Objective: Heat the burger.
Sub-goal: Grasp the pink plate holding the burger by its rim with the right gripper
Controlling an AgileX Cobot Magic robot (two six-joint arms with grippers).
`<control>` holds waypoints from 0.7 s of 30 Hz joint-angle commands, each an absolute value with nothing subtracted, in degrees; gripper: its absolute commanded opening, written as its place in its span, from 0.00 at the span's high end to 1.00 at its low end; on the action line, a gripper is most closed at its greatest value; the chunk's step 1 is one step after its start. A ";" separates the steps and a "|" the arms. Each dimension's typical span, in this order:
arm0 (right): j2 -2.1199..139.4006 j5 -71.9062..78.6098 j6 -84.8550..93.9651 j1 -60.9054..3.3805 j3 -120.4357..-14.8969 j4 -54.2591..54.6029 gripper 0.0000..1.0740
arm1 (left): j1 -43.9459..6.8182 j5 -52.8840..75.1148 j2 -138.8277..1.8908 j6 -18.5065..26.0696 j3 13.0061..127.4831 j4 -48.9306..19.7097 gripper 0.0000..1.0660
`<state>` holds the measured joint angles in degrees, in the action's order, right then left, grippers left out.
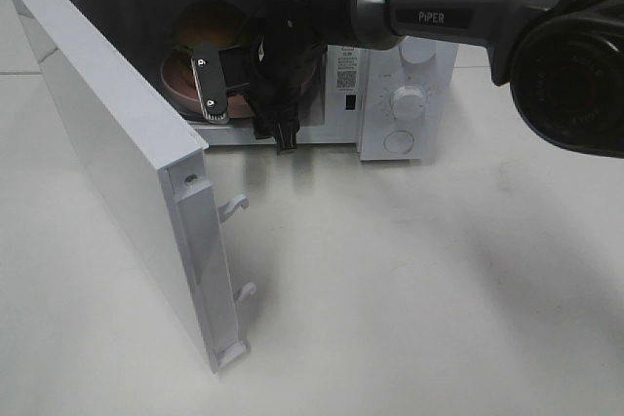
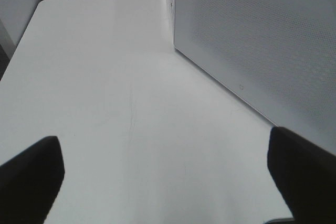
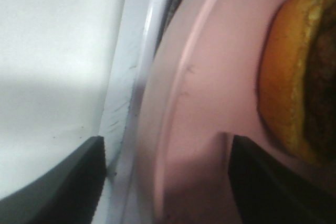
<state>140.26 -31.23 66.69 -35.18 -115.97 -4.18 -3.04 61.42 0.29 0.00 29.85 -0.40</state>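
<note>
Burger (image 1: pixel 207 24) on pink plate (image 1: pixel 185 80) inside white microwave (image 1: pixel 405 94) with door (image 1: pixel 107 153) swung open, right gripper (image 3: pixel 165 179) spread around plate's rim, left gripper (image 2: pixel 165 174) wide open, empty, above table (image 2: pixel 105 77).

Dull bun on burger (image 3: pixel 294 82), smooth pink plate (image 3: pixel 210 87).

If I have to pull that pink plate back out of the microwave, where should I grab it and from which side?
Take the pink plate by its near rim, coming straight in through the open front of the microwave. The thin raised edge faces the opening and suits the jaws; the burger sits further in, leaving that rim bare. The right gripper is already there, jaws astride the rim.
</note>
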 commanded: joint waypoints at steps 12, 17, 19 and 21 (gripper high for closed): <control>140.83 -28.13 66.58 -34.72 -116.54 -4.58 1.00 | -2.92 61.48 0.52 -0.40 29.56 -0.57 0.08; 140.55 -28.71 66.58 -34.72 -116.54 -4.58 1.00 | -2.92 61.48 0.52 -0.40 29.56 -0.57 0.08; 140.37 -28.76 66.58 -34.72 -116.54 -4.58 1.00 | -2.92 61.48 0.52 -0.40 29.56 -0.57 0.08; 140.26 -29.05 66.58 -34.72 -116.54 -4.58 1.00 | -2.92 61.48 0.52 -0.40 29.56 -0.57 0.08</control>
